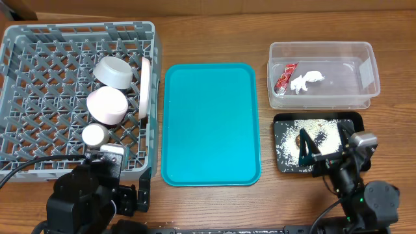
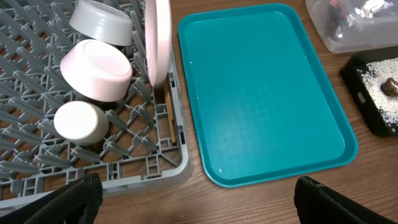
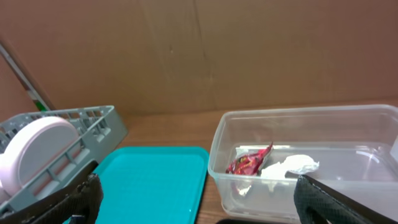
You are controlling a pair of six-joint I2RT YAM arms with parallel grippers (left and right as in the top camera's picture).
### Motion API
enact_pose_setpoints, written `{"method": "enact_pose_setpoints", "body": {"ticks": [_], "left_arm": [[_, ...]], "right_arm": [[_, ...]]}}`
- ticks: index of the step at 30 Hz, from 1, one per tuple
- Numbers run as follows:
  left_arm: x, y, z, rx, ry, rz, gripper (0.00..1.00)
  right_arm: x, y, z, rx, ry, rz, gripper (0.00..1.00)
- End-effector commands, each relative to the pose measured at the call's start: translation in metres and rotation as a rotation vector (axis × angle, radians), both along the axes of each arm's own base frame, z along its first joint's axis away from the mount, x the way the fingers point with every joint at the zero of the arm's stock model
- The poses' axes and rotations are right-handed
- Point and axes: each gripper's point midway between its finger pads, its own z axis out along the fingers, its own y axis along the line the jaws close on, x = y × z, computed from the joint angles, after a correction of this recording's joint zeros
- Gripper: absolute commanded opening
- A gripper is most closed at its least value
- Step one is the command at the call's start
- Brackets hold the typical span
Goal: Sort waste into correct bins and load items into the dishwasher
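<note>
Left arm (image 1: 88,195): crouching folded and low at the near left, wrist reaching forward from the base.
Left gripper (image 2: 196,185): tilting downward, gripping nothing, jaws gaping wide.
Left fingers (image 2: 74,196): showing only as dark tips at the two bottom corners of the wrist view.
Right arm (image 1: 367,198): sitting bunched at the near right, wrist angling forward and to the left.
Right gripper (image 1: 324,144): aiming roughly level, spreading wide, carrying nothing.
Right fingers (image 3: 326,199): framing the bottom corners of the wrist view.

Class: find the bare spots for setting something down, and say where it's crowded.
Bare: the teal tray, between dish rack and clear tub; the tub's right half. Crowded: the rack's right side, and the littered black tray.
</note>
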Motion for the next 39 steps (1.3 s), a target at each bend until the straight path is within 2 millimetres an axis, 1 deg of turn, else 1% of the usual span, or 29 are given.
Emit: {"method": "enact_pose_setpoints", "body": {"ticks": [1,7,12,13,15,18,23,24,27,28,39], "left_arm": [[0.0,0.001,0.0,-0.004,-0.003,0.011,1.0],[0.0,0.001,0.0,-0.004,-0.003,0.011,1.0],[0.0,0.001,0.0,-0.004,-0.003,0.011,1.0],[0.0,0.001,0.0,-0.004,-0.003,0.011,1.0],[0.0,0.001,0.0,-0.004,-0.003,0.011,1.0],[0.0,0.001,0.0,-0.004,-0.003,0.011,1.0],[0.0,0.001,0.0,-0.004,-0.003,0.011,1.0],[0.0,0.001,0.0,-0.004,-0.003,0.011,1.0],[0.0,0.001,0.0,-0.004,-0.003,0.011,1.0],[0.0,0.001,0.0,-0.004,-0.003,0.011,1.0],[0.0,0.001,0.0,-0.004,-0.003,0.011,1.0]], "right_arm": [[-0.004,0.002,-0.012,0.007,-0.076,0.01,1.0],[-0.005,0.001,-0.013,0.018,-0.2,0.008,1.0],[0.001,0.0,-0.016,0.026,-0.287,-0.001,1.0],[0.003,-0.002,-0.018,0.028,-0.296,-0.014,1.0],[0.007,-0.007,-0.028,0.03,-0.297,-0.045,1.0],[0.011,-0.011,-0.043,0.022,-0.252,-0.072,1.0],[0.014,-0.017,-0.056,0.016,-0.2,-0.11,1.0],[0.015,-0.019,-0.061,0.013,-0.178,-0.117,1.0],[0.016,-0.019,-0.086,-0.002,-0.076,-0.119,1.0],[0.016,-0.019,-0.089,-0.003,-0.066,-0.121,1.0],[0.016,-0.019,-0.088,-0.001,-0.066,-0.121,1.0]]}}
